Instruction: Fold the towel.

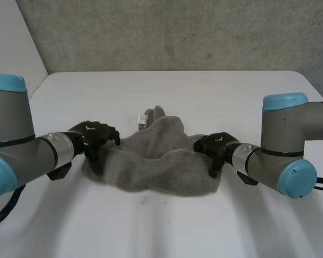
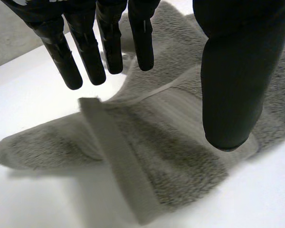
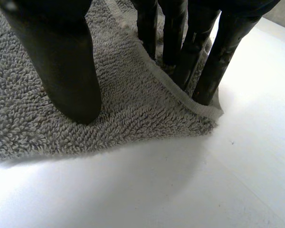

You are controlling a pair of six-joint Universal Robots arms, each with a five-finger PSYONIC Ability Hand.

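A grey terry towel (image 1: pixel 161 156) lies crumpled across the middle of the white table (image 1: pixel 177 91). My left hand (image 1: pixel 94 141) is at the towel's left end. In the left wrist view its straight fingers (image 2: pixel 88 57) and thumb (image 2: pixel 237 85) hang spread just above a turned-over corner of the towel (image 2: pixel 171 156) and hold nothing. My right hand (image 1: pixel 215 148) is at the towel's right end. There its thumb (image 3: pixel 61 57) rests on the pile of the towel (image 3: pixel 133 104), while its fingers (image 3: pixel 213 61) stand behind the raised hemmed edge. A wide gap is left between them.
A small white label (image 1: pixel 142 119) sticks up from the towel's far side. Bare table (image 1: pixel 151 226) lies in front of the towel. A grey wall (image 1: pixel 177 32) stands beyond the table's far edge.
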